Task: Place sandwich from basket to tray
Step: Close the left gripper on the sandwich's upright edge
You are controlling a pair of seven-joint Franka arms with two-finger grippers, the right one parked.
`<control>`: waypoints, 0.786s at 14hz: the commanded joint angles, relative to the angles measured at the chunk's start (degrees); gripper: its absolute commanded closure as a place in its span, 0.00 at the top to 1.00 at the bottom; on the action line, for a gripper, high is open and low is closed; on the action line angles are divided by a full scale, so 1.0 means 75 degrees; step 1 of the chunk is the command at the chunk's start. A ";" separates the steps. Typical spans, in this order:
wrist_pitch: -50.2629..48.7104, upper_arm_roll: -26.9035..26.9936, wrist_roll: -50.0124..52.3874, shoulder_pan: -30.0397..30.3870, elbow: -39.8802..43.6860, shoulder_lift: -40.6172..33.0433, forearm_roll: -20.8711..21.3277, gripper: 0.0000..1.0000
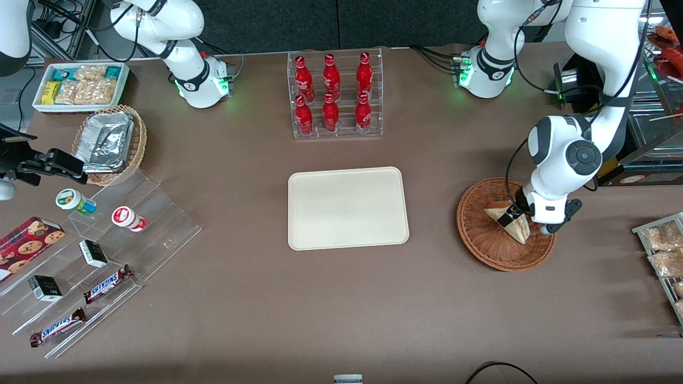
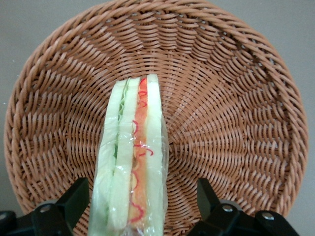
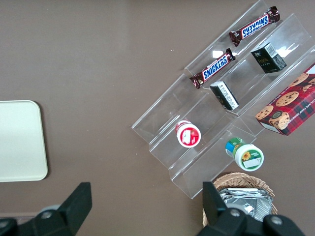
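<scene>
The sandwich (image 1: 509,220) is seen standing on edge inside the basket (image 1: 480,234), wrapped in clear film, with its red and green filling shown along the cut edge in the left wrist view (image 2: 132,167). It is straddled by the gripper (image 1: 517,217), whose two black fingers (image 2: 74,196) are spread wide, one on each side of the wedge; a gap is seen between each finger and the bread, so the jaws are open and nothing is gripped. The gripper (image 2: 142,206) is held low over the basket (image 2: 236,98), above the part of the woven floor nearest the working arm's base.

The basket is placed toward the working arm's end of the table. The tray (image 1: 348,208) is set near the middle of the table, well apart from the basket and toward the parked arm's side of it; its surface is bare. A corner of the tray (image 3: 19,140) is also caught in the right wrist view.

Farther from the front camera than the tray, a clear rack of red bottles (image 1: 335,95) is stood. Toward the parked arm's end, a clear stepped display (image 1: 106,250) is laid out with chocolate bars (image 1: 106,284), small dark boxes (image 1: 94,253) and two small tubs (image 1: 128,218), and a cookie box (image 1: 26,245) is set beside it. A tan wicker basket of foil trays (image 1: 109,143) and a white bin of snack packets (image 1: 81,86) are placed farther from the camera than that display
</scene>
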State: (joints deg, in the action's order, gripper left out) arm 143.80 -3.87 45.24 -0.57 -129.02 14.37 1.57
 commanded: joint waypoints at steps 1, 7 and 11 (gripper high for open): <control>0.0115 0.0024 0.0319 0.0005 -0.0106 -0.0040 0.0036 0.20; -0.0083 0.0036 0.0273 0.0005 -0.0072 -0.0076 0.0048 0.00; -0.1355 0.0001 0.0191 -0.0076 0.0722 -0.0134 0.0060 0.00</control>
State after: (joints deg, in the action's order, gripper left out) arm 139.93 -3.70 46.50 -0.57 -127.57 14.39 1.59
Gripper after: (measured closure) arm 0.806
